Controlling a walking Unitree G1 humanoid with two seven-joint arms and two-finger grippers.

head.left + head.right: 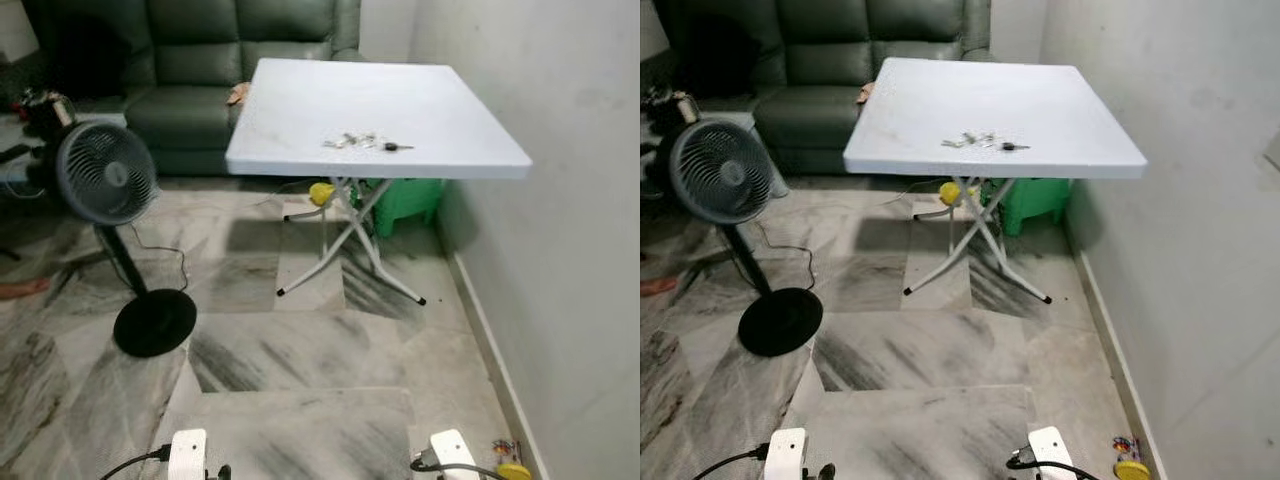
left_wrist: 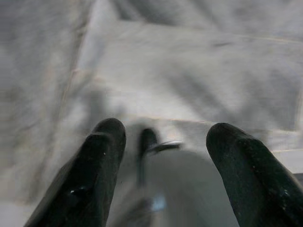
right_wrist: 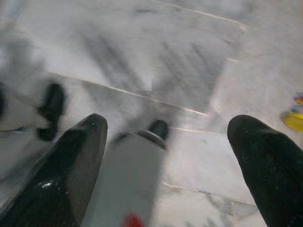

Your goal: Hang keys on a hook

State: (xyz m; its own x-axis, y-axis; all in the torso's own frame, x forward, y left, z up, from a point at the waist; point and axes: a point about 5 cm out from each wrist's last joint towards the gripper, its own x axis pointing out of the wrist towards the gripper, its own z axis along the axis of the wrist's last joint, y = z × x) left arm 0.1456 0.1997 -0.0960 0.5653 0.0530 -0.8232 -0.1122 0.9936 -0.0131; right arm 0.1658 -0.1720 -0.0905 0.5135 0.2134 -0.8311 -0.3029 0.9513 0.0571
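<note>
Left eye view: robot stands back from the white folding table [image 1: 300, 110]; both arms low at its sides.
Keys: bunch of keys [image 1: 366, 142] lies loose on the tabletop, toward the near edge, about midway across; nothing touching it.
Hook: no hook made out on the wall [image 1: 560, 200]; location cannot be told.
Progress: judged at the very start; keys not yet picked up, approach, grasp and hanging all left to do.
Left gripper [image 2: 163, 142]: hanging over the marble floor [image 1: 300, 350], fingers spread wide, nothing between them.
Right gripper [image 3: 165, 137]: same posture, fingers set wide apart, holding nothing.
Route: open floor between robot and table; judged passable straight ahead.
Obstacles: standing fan [image 1: 105, 175] with its round black base [image 1: 155, 322] and trailing cord to the left of the path; table legs [image 1: 350, 240] cross under the top.
Other items: green sofa [image 1: 200, 70] behind the table; green plastic stool [image 1: 410, 200] under it; small yellow object [image 1: 514, 471] on the floor by the wall.
</note>
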